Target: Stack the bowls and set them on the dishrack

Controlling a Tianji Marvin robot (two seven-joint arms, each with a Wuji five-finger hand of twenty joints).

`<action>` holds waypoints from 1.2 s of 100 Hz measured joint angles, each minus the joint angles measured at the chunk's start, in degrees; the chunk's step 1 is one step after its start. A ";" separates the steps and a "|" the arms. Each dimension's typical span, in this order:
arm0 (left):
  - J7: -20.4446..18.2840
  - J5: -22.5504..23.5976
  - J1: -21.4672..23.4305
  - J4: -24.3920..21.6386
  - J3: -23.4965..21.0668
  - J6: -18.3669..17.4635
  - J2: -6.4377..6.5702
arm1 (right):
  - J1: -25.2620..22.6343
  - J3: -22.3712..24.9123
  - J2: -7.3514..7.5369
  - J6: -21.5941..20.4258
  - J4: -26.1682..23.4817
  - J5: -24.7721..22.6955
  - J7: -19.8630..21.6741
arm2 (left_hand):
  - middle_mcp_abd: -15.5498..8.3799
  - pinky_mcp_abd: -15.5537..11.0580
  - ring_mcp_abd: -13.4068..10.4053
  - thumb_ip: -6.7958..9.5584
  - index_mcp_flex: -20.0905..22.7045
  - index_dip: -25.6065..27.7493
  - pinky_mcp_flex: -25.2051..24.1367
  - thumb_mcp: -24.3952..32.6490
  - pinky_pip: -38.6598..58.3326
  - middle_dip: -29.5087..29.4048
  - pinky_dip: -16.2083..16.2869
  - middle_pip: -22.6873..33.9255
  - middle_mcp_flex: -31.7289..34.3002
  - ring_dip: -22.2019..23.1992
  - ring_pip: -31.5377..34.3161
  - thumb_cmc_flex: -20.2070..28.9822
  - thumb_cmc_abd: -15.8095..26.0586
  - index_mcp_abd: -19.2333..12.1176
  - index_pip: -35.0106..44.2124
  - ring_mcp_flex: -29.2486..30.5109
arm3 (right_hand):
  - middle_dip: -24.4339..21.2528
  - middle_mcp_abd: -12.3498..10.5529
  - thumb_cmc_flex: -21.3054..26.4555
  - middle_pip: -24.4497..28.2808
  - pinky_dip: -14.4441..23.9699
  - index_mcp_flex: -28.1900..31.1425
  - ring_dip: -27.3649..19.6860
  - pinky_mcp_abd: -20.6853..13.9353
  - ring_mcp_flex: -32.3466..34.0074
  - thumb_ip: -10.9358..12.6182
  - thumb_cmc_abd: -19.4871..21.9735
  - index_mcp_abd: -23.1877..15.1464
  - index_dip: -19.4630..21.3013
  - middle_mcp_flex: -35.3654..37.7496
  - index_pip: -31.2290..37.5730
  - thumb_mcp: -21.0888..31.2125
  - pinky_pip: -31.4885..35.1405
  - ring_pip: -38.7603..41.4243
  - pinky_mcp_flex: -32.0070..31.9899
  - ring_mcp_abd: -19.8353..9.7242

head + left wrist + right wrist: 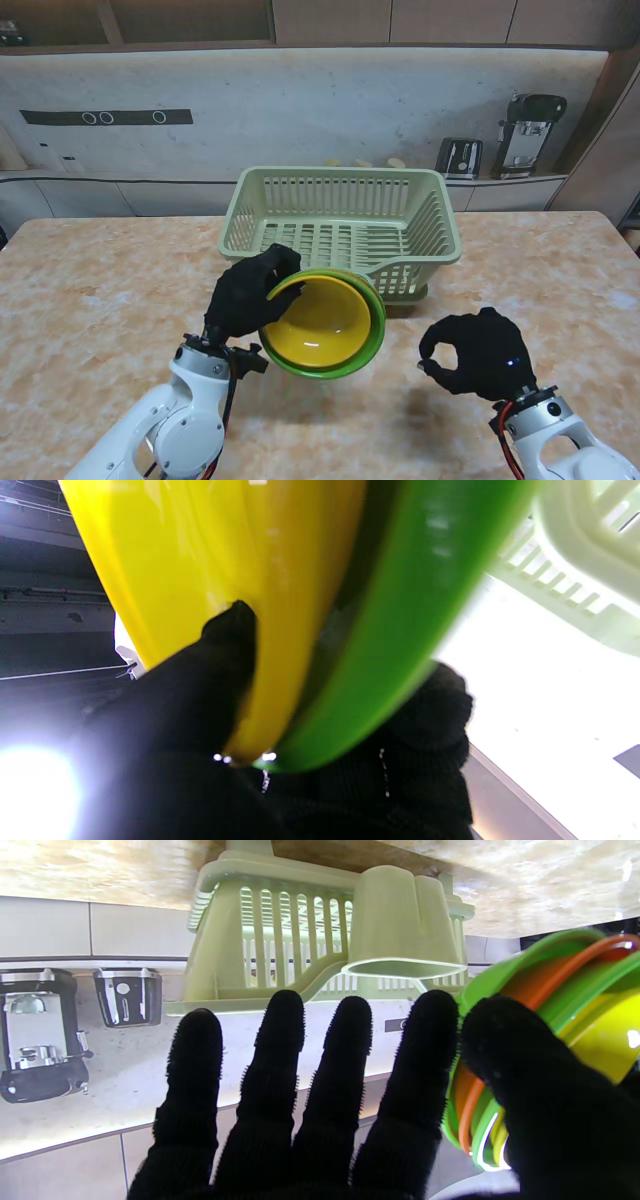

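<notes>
Roughly by size: marble-pattern table (90, 310) spans the stand view, with a pale green dishrack (340, 225) sitting on it at centre, farther from me. Rack is slatted, has a cup-like holder on its front wall, nothing visible inside it.

Just in front of the rack, nearer to me, a stack of nested bowls (330, 325) is held tilted up off the table, opening facing toward me and slightly left. Yellow bowl (320, 320) is innermost, green bowl (377, 325) outermost in the stand view; right wrist view shows orange and green rims between them. Stack's far edge overlaps the rack's front wall in the stand view; cannot tell if touching.

Left hand (245, 295), black glove, is clamped on the stack's left rim: thumb on the yellow inside, fingers behind the green outside (left wrist view).

Right hand (478, 352) is near the stack's right side, apart from it, holding nothing; fingers (280, 1040) are curled toward the thumb.

Toaster and coffee machine (528, 135) stand on the back counter.
</notes>
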 measured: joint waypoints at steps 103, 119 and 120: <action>-7.06 -10.09 -25.03 13.97 5.70 11.37 -2.30 | -0.62 0.97 0.04 1.93 0.38 -0.09 2.57 | -2.35 -1.58 -1.74 0.00 0.00 1.33 -0.73 -2.36 -0.06 0.88 1.34 0.59 0.01 0.06 0.14 0.00 0.00 -1.62 0.03 0.00 | 1.47 -0.01 0.14 -0.01 0.00 0.00 0.00 0.00 0.01 0.00 -0.51 0.00 0.00 0.01 0.00 0.67 0.00 -0.01 0.00 -0.06; -7.01 -10.74 -28.06 17.50 6.84 11.92 -2.72 | -0.32 0.72 0.07 1.88 0.49 -0.14 2.83 | -2.65 -1.87 -1.93 0.00 0.00 1.85 -1.08 -2.78 -0.64 0.89 1.50 0.59 0.01 0.34 0.09 0.00 0.00 -2.03 0.03 -0.01 | 1.49 -0.01 0.14 -0.02 0.00 0.00 0.00 0.00 0.01 0.00 -0.51 0.00 0.00 0.01 0.00 0.67 0.00 -0.01 0.00 -0.06; -6.97 -10.89 -28.25 17.73 6.94 11.96 -2.75 | -0.29 0.70 0.07 1.88 0.50 -0.13 2.86 | -2.69 -1.87 -1.93 0.00 0.00 1.85 -1.16 -2.79 -0.65 0.89 1.50 0.59 0.01 0.41 0.07 0.00 0.00 -2.08 0.03 -0.03 | 1.49 -0.01 0.14 -0.02 0.00 0.00 0.00 0.00 0.01 0.00 -0.51 0.00 0.00 0.01 0.00 0.67 0.00 -0.01 0.00 -0.06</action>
